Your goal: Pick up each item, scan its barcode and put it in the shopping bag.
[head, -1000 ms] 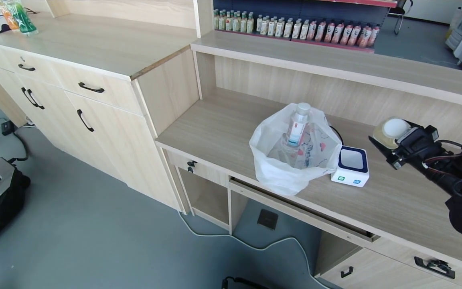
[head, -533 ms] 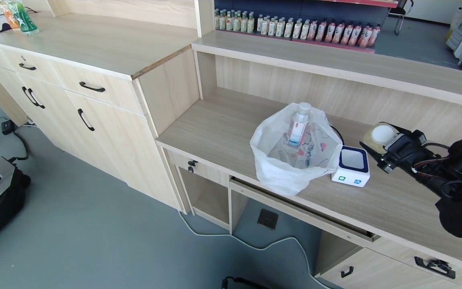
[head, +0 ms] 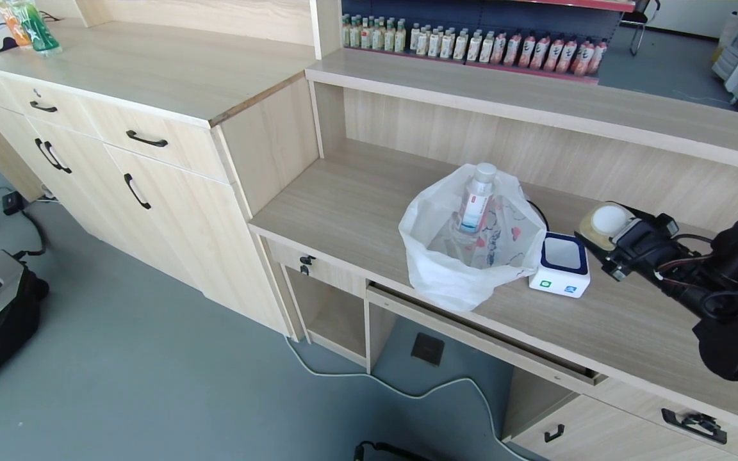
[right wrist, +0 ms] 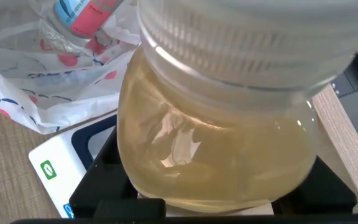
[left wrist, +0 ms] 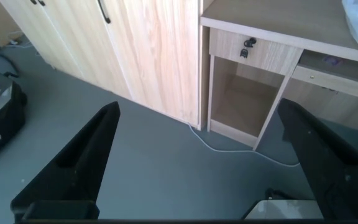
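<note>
The right gripper [head: 609,232] is clamped on a jar [head: 607,221], its black fingers pressed against the glass on both sides. It holds the jar over the wooden counter [head: 356,211], just right of the scanner [head: 561,264]. The jar is clear and round-bellied, full of pale yellow contents, and capped with a ribbed white lid. One white, blue-framed scanner sits against one white plastic shopping bag [head: 446,275] printed with red and blue marks. The bag stands open and holds one clear bottle [head: 476,198] with a white cap and a red-and-blue label. The bag and the scanner lie between the jar and the rest of the counter. A row of bottles [head: 471,45] lines a shelf behind. The left gripper [left wrist: 197,158] hangs with its fingers spread apart above the grey floor [left wrist: 154,162], near the counter's open cubby [left wrist: 241,106].
</note>
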Tool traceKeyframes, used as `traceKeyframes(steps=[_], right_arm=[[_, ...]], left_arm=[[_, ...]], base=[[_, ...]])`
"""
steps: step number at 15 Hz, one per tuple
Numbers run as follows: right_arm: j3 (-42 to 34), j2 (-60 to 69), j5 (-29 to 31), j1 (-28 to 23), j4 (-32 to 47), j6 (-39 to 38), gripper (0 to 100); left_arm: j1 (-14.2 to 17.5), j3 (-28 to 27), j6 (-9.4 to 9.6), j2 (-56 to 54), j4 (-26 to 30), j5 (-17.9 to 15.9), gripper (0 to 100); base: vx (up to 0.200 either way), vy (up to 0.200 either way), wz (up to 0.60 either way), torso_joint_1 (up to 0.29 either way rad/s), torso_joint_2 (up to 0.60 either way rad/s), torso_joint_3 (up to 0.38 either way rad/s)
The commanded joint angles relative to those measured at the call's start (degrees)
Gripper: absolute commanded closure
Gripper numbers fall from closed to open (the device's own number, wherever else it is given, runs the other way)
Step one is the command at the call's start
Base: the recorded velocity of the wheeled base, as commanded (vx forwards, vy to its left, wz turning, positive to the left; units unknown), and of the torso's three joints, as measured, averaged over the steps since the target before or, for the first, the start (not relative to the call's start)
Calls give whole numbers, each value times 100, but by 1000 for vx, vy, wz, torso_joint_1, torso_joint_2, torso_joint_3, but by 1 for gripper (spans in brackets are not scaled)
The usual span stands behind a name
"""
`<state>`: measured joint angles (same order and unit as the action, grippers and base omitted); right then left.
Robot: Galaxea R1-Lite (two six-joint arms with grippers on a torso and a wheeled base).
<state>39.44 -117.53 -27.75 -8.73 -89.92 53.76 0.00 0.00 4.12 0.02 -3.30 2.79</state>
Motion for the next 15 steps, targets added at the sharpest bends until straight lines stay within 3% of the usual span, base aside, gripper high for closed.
traceKeyframes(steps=[1, 15], right_arm=[[3, -51, -3, 12, -8, 12, 100], [381, -376, 6, 205, -8, -6, 100]], left_arm=[[0, 0, 1, -2, -4, 2, 0], [0, 0, 1, -2, -4, 2, 0]], base=[[0, 0, 0, 0, 0, 0], [0, 0, 0, 0, 0, 0]])
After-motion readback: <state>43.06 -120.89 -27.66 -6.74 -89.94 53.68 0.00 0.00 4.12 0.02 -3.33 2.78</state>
